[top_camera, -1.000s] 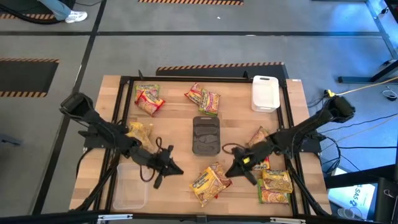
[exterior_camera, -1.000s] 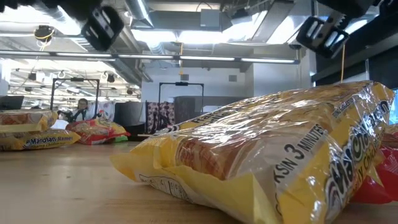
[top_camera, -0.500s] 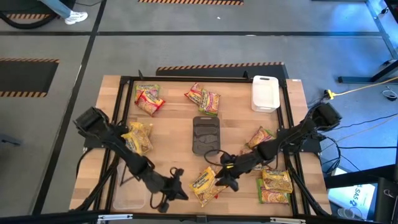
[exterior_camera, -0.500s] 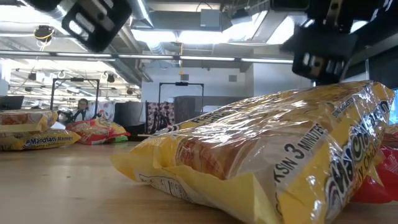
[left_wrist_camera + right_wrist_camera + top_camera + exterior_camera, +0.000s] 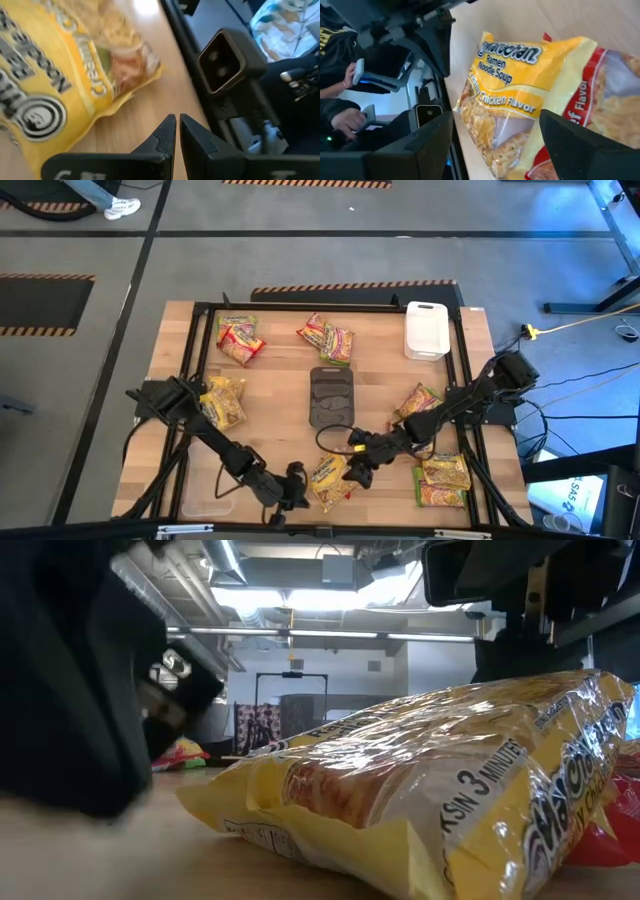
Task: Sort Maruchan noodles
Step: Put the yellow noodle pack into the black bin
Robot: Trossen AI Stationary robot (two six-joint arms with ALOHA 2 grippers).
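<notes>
I am hovering my right gripper [image 5: 357, 472], fingers spread wide, just beside the yellow chicken-flavor Maruchan packet [image 5: 329, 479] at the table's near edge. My left gripper [image 5: 292, 500] is moving in low, closed, on its other side.

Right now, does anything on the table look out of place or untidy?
Yes. Near the front edge a yellow chicken-flavor Maruchan packet lies askew on top of a red packet, so two kinds overlap. The right end effector is open just above them; the left end effector is shut beside them.
</notes>
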